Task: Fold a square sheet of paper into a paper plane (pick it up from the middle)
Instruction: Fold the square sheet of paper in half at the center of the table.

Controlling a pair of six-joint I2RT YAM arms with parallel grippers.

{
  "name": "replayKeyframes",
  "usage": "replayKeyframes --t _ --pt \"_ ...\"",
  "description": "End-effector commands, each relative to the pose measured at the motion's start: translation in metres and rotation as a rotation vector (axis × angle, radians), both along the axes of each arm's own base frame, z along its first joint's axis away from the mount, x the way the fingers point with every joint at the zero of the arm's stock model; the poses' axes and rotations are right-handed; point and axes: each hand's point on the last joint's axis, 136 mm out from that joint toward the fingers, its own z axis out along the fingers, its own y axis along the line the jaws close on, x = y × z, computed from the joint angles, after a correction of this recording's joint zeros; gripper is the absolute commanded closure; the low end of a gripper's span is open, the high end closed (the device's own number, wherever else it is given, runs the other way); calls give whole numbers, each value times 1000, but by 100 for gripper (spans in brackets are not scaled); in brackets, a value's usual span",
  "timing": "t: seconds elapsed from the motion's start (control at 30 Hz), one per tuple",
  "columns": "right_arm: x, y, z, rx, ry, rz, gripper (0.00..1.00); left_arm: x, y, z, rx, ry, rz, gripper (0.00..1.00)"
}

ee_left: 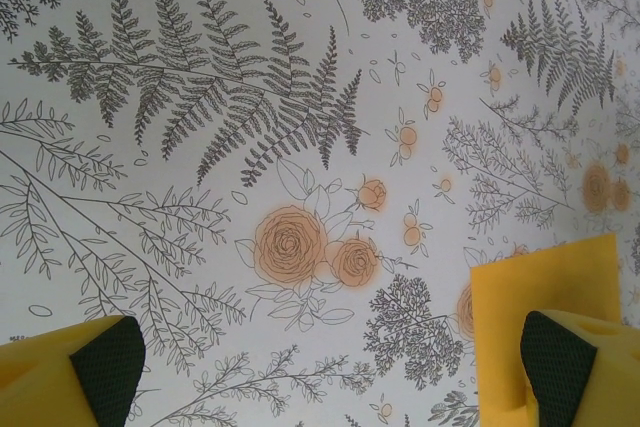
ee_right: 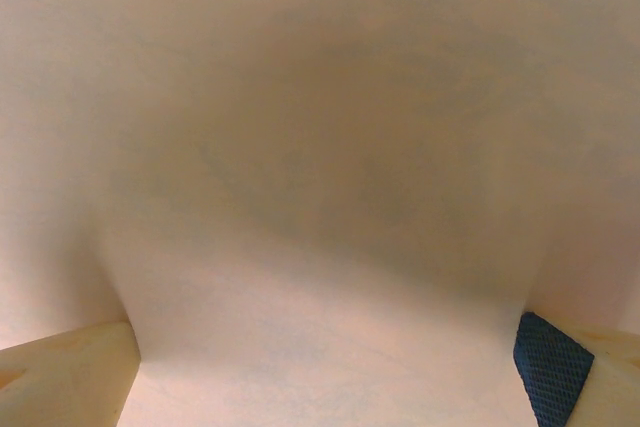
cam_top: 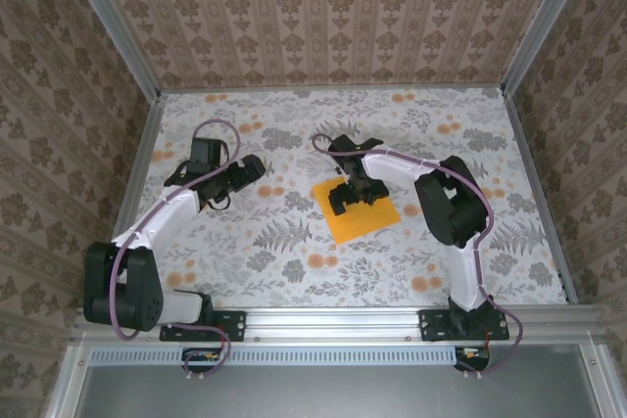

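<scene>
The right gripper is pressed down on the middle of the square sheet of paper, its fingers spread wide with nothing clamped between them. In its wrist view the paper lies close under the camera. The sheet lies flat on the floral cloth, unfolded. Its sides are equal, so it has no long axis, and it sits turned slightly askew to the table's edges. The left gripper is off to the sheet's left, fingers wide apart and empty, with a corner of the paper beside its right finger.
</scene>
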Motion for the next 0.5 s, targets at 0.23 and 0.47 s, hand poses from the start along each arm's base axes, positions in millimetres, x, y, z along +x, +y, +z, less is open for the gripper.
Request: replayKeyframes --t 0.23,0.47 --pt "-19 -17 -36 -102 110 -12 1 -3 -4 -3 -16 13 -8 0" --pt "-22 -21 -46 -100 137 -33 6 -5 -4 -4 -19 15 -12 0"
